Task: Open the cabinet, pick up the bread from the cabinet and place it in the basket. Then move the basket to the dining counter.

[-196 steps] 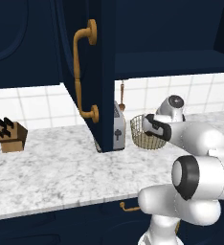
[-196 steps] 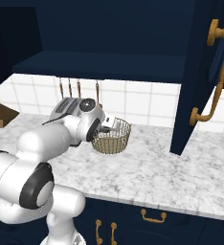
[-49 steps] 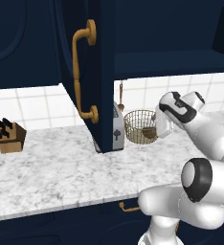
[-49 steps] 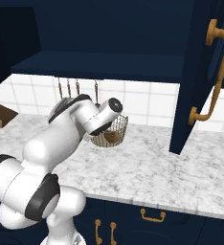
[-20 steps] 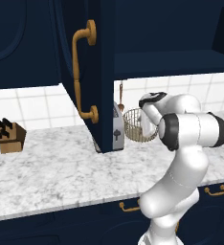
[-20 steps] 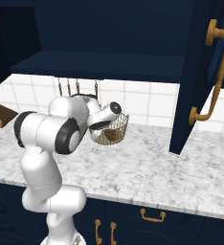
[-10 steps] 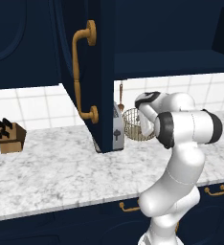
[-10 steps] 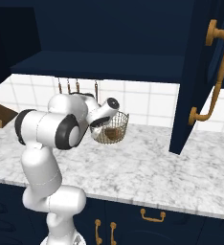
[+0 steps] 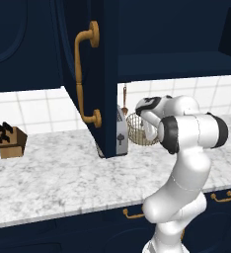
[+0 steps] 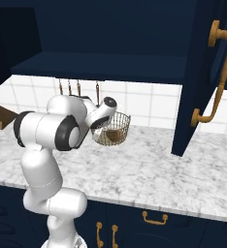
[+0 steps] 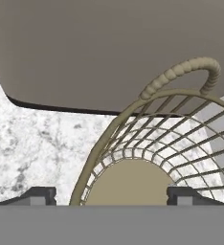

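The small round golden-brown bread roll (image 10: 113,135) already lies inside the round tan wire-mesh basket (image 10: 112,130), which rests on the white-grey marbled tabletop (image 10: 149,169) beneath the open dark navy wall cabinet (image 9: 105,74). The pincer (image 11: 111,195) stands spread astride the basket's rim near a side handle (image 11: 181,76), not yet clamped. By my reading, gripping and carrying the basket to the dining counter remain.
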